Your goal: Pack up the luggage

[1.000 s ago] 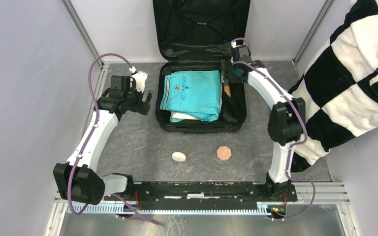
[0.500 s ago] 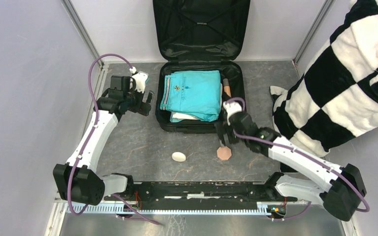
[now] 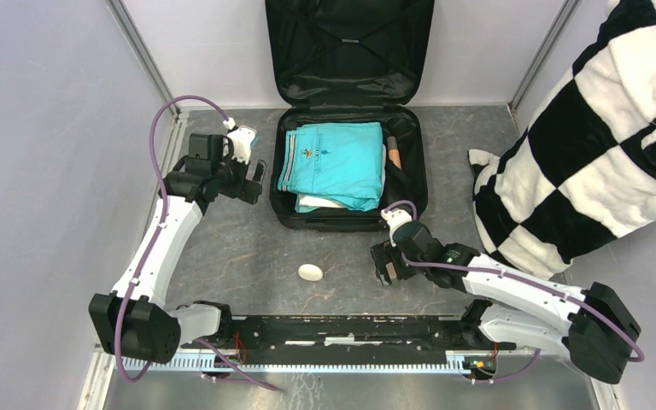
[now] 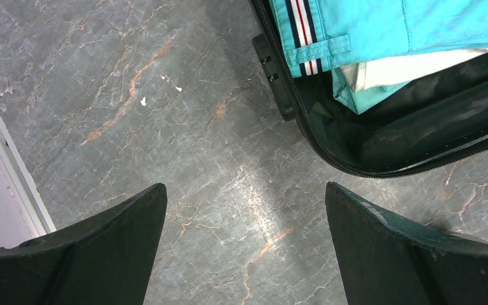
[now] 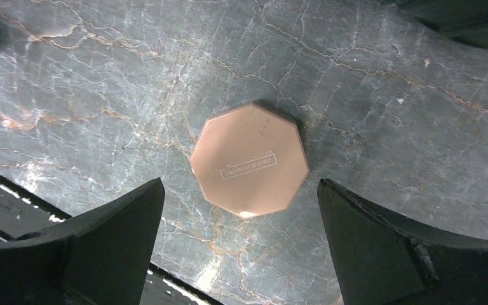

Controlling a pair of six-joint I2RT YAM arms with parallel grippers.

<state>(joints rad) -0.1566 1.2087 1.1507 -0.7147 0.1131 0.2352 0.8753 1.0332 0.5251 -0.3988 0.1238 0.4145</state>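
Pink octagon (image 5: 249, 160) beneath spread right pincer (image 5: 239, 183), white oval (image 3: 310, 272) nearby

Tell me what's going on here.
Two robot arms are packing the luggage, which lies open with folded teal clothes inside. The right gripper hovers open over a pink octagonal object on the table, not gripping it. The left gripper hangs open beside the luggage, empty.

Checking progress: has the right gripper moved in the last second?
Yes. The right gripper left the far right corner of the suitcase for the table in front of it, now open above the pink octagonal case.
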